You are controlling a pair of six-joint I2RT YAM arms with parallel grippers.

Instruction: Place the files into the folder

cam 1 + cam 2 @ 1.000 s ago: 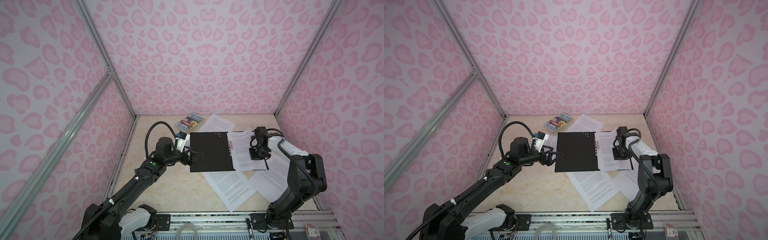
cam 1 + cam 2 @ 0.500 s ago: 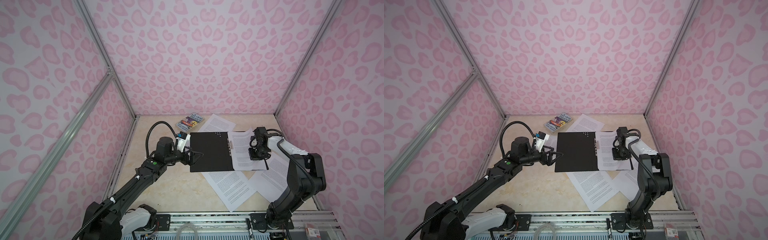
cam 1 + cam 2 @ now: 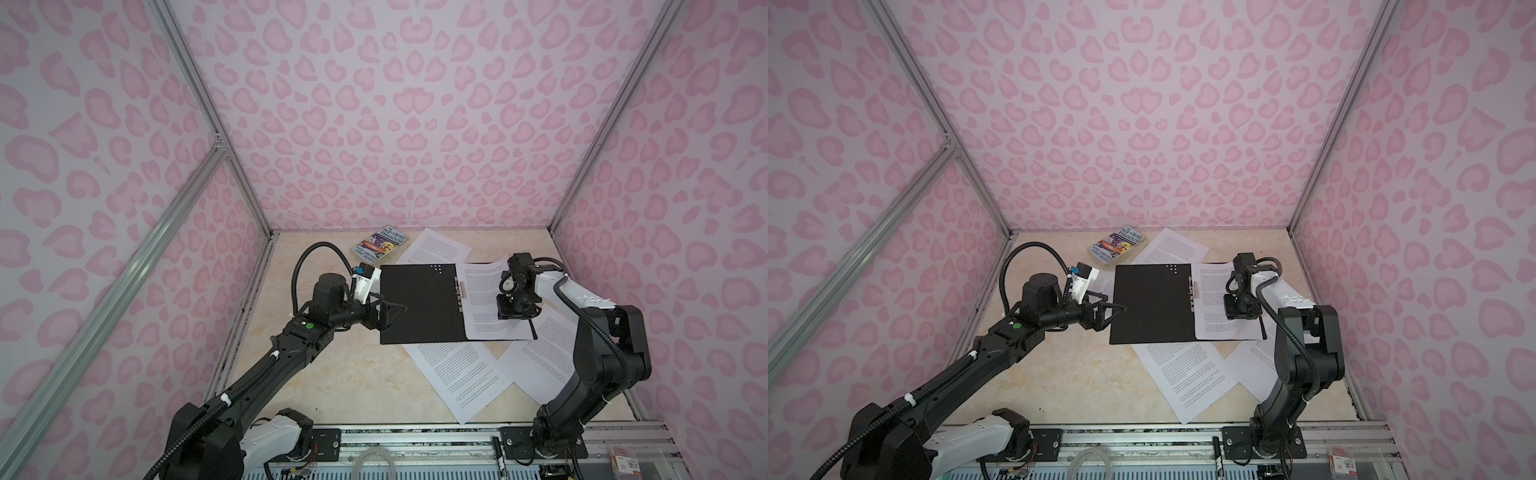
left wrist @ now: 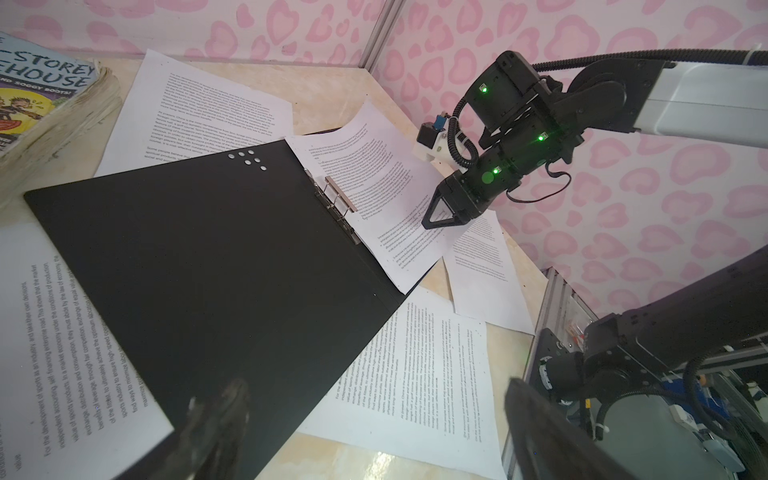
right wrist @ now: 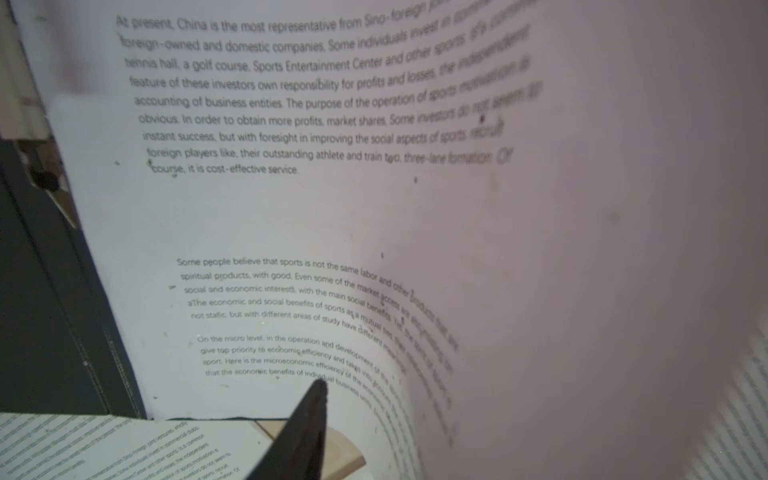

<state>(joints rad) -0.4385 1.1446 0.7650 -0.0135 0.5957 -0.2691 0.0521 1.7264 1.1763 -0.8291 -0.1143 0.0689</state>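
Three walls [image 3: 415,124], pale lilac, printed with pink heart-like blotches. Aluminium frame posts [image 3: 618,112] in the corners; slanting brace [image 3: 120,282] across the left wall. Counter [image 3: 353,382] cream, marbled, faintly glossy. Light even, shadows soft.

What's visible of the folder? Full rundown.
The folder lies open and flat on the table, matte black inside facing up, thin card or plastic. A metal clip runs along its spine; a cluster of small silver dots marks the far corner of the left leaf. A printed sheet covers the right leaf, partly curling up. More loose sheets poke out beneath. The open left gripper sits at its left edge; contact unclear.
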